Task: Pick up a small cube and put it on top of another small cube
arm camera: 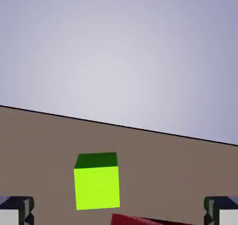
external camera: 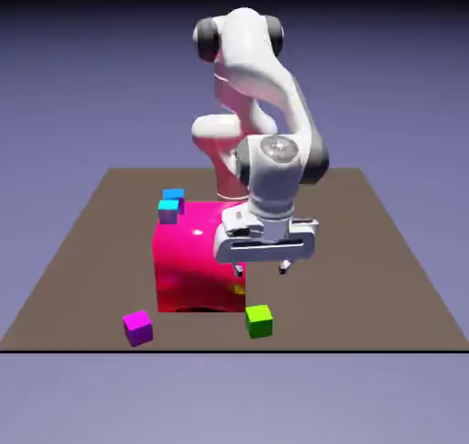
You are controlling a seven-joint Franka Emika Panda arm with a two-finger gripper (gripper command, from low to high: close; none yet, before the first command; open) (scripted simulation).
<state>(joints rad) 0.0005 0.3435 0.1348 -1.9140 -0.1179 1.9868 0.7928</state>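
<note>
The small lime-green cube (external camera: 259, 320) sits on the brown table near its front edge, just right of the big pink cube. In the hand view the green cube (arm camera: 97, 181) lies on the table left of the middle, between the two widely spread fingertips (arm camera: 18, 210). My gripper (external camera: 262, 269) hangs open above the table, above and slightly behind the green cube, with nothing between its fingers. A small magenta-purple cube (external camera: 137, 327) rests at the front, toward the exterior view's left.
A big glossy pink cube (external camera: 192, 259) stands in the middle of the table (external camera: 385, 277), right beside my gripper. A small cyan cube (external camera: 169, 211) and a small blue cube (external camera: 173, 196) show at the pink cube's far left corner. The table's front edge lies close in front of the green cube.
</note>
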